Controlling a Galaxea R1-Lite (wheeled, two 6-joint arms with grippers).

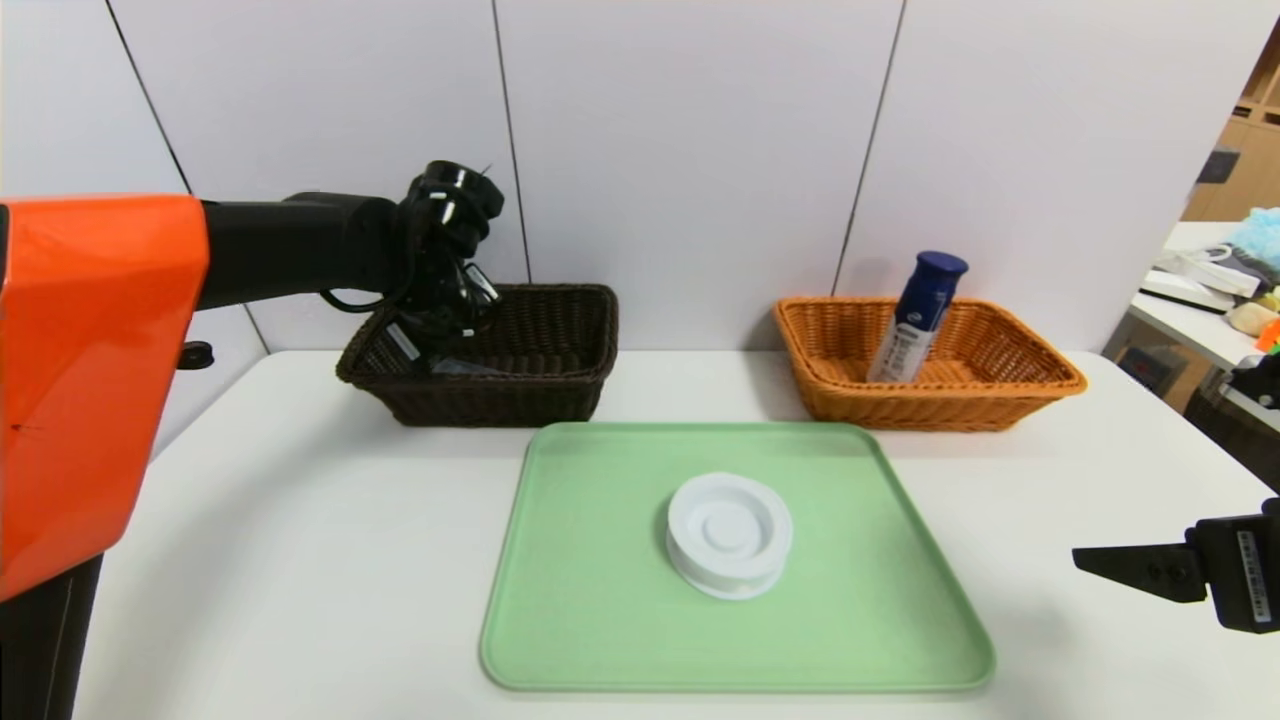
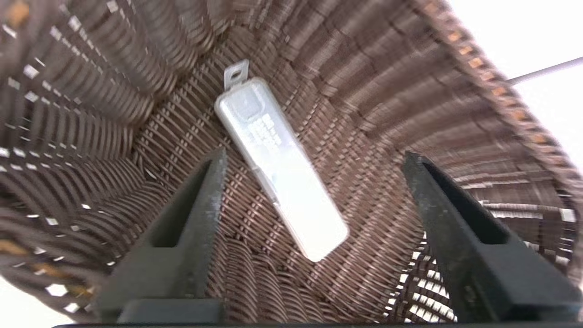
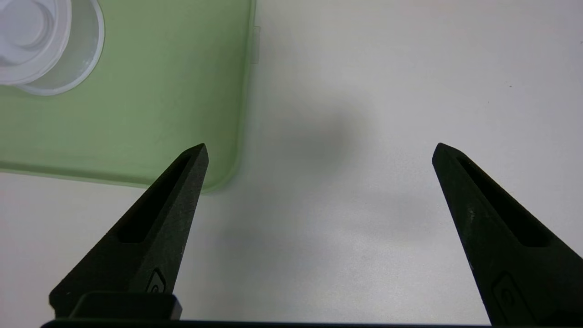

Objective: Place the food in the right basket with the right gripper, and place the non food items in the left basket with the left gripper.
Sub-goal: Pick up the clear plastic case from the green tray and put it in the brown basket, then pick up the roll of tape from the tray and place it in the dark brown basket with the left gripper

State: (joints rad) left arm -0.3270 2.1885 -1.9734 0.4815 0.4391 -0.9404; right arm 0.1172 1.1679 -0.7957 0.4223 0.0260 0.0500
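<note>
My left gripper point(image 1: 437, 335) reaches down into the dark brown left basket point(image 1: 540, 390), and its fingers stand open. In the left wrist view the slim grey case point(image 2: 280, 168) lies loose on the woven floor of this basket point(image 2: 387, 68), apart from both fingers of the left gripper point(image 2: 314, 152). The white round container point(image 1: 729, 535) sits on the green tray point(image 1: 600, 600). The navy-capped bottle point(image 1: 915, 320) leans inside the orange right basket point(image 1: 1000, 400). My right gripper point(image 1: 1100, 562) hovers open over bare table at the right edge, holding nothing point(image 3: 319, 146).
The tray point(image 3: 159, 114) lies at the table's middle front, with its corner beside my right gripper; the white container point(image 3: 41, 41) shows at that view's edge. Both baskets stand against the back wall. A cluttered side table point(image 1: 1200, 330) stands at the far right.
</note>
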